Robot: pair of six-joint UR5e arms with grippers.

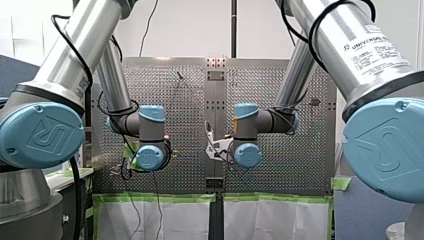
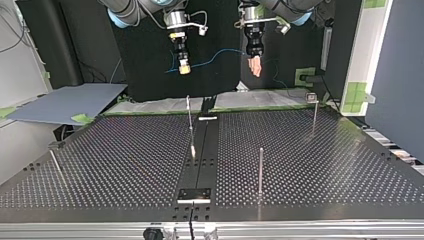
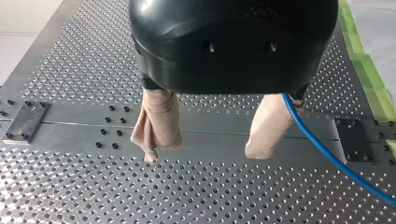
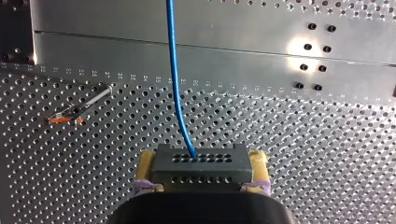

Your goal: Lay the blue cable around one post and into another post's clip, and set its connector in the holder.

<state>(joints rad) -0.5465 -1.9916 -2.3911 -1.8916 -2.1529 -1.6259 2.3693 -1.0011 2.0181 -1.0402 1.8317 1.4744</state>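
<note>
The right gripper (image 4: 201, 163) has its yellow pads (image 4: 147, 164) clamped on the dark grey rectangular connector (image 4: 201, 172) and holds it above the perforated metal table (image 4: 303, 154). The thin blue cable (image 4: 175, 84) leaves the connector toward the gripper's twelve o'clock. In the top view it hangs in the air between both grippers, near that view's twelve o'clock. The left gripper (image 3: 205, 154) has its beige padded fingers (image 3: 156, 123) spread wide with nothing between them. The cable runs just beside one finger, on its outer side. A thin metal post with an orange clip (image 4: 77, 112) stands at the right gripper's ten o'clock.
</note>
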